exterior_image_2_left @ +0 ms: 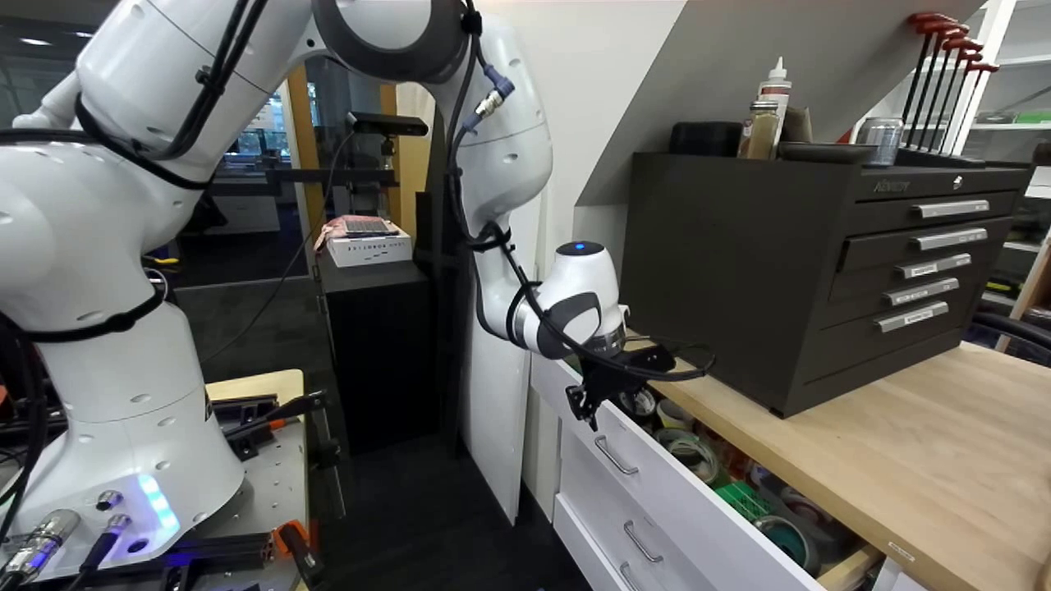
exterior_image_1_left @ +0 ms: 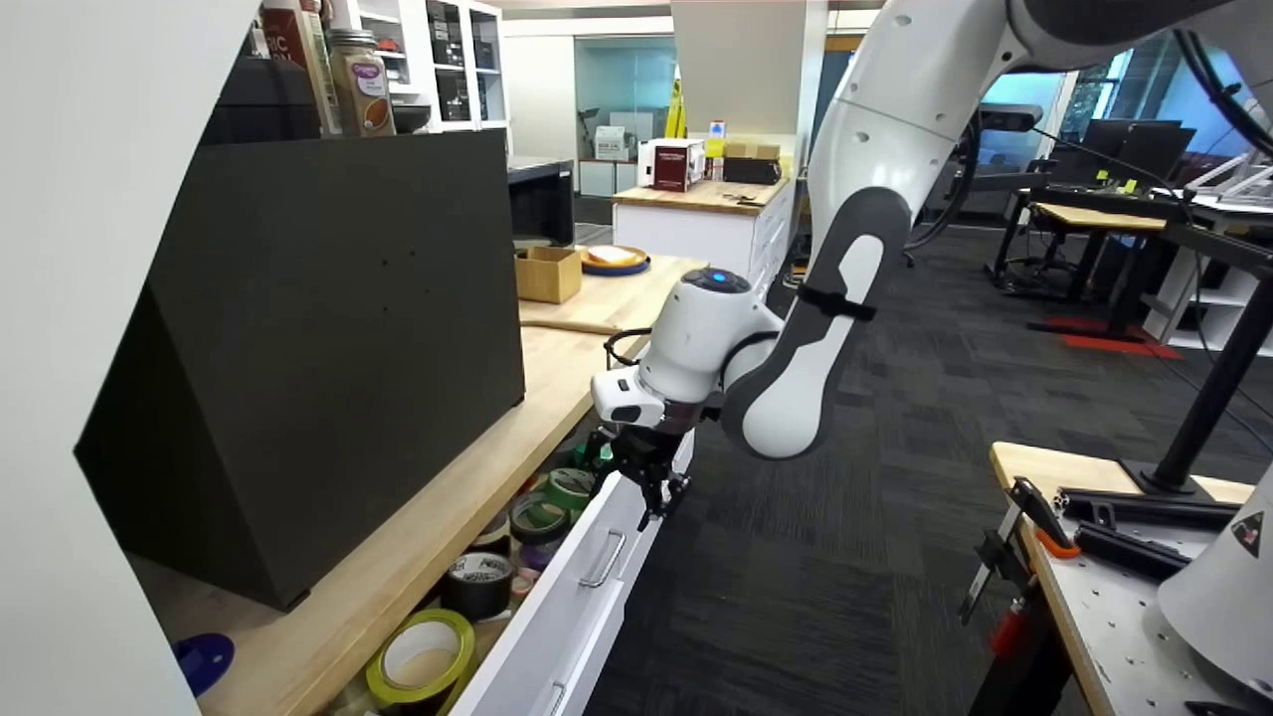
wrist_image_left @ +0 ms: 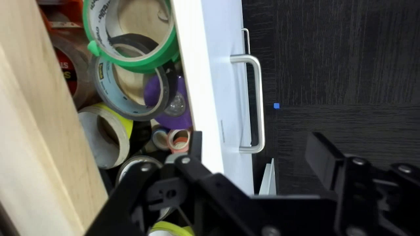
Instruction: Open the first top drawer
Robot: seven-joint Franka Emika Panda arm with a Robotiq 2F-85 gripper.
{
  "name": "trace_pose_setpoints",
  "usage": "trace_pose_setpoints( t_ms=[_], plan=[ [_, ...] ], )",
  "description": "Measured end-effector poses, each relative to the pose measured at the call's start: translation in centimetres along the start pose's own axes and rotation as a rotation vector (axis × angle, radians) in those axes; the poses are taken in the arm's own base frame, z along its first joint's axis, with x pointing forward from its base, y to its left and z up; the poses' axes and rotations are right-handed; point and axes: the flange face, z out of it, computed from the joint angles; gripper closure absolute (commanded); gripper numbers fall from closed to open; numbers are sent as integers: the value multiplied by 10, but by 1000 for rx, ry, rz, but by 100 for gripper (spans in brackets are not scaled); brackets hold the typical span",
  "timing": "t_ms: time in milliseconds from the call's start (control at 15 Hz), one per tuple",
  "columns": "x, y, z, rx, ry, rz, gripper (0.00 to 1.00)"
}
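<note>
The first top drawer is pulled out, with its white front (exterior_image_1_left: pixel 542 622) away from the counter; the front also shows in an exterior view (exterior_image_2_left: pixel 677 488) and in the wrist view (wrist_image_left: pixel 226 95). Its silver bar handle (wrist_image_left: pixel 259 105) is on the outer face and shows in both exterior views (exterior_image_1_left: pixel 604 559) (exterior_image_2_left: pixel 616 456). Tape rolls and clutter are inside. My gripper (wrist_image_left: pixel 258 152) is open and empty in the wrist view. One finger is over the drawer's inside, the other over the floor outside, beside the handle and apart from it. The gripper shows in both exterior views (exterior_image_1_left: pixel 658 502) (exterior_image_2_left: pixel 585 406).
The wooden counter (exterior_image_1_left: pixel 453 552) runs above the drawer and bears a dark tool chest (exterior_image_2_left: pixel 731 271). Taller white drawers with bar handles (exterior_image_2_left: pixel 640 542) lie below. A green tape roll (wrist_image_left: pixel 131 62) sits high inside the drawer. A robot table (exterior_image_1_left: pixel 1114 607) with a clamp stands across the floor.
</note>
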Motion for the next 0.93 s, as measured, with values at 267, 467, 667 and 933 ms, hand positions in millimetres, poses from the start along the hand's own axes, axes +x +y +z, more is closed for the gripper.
trace_pose_setpoints(
  t_ms=[267, 467, 667, 933],
  plan=[
    [17, 30, -40, 83, -68, 116, 0],
    [17, 47, -53, 136, -101, 260, 0],
    [11, 55, -54, 180, -112, 409, 0],
    [7, 61, -53, 201, -104, 614, 0]
  ],
)
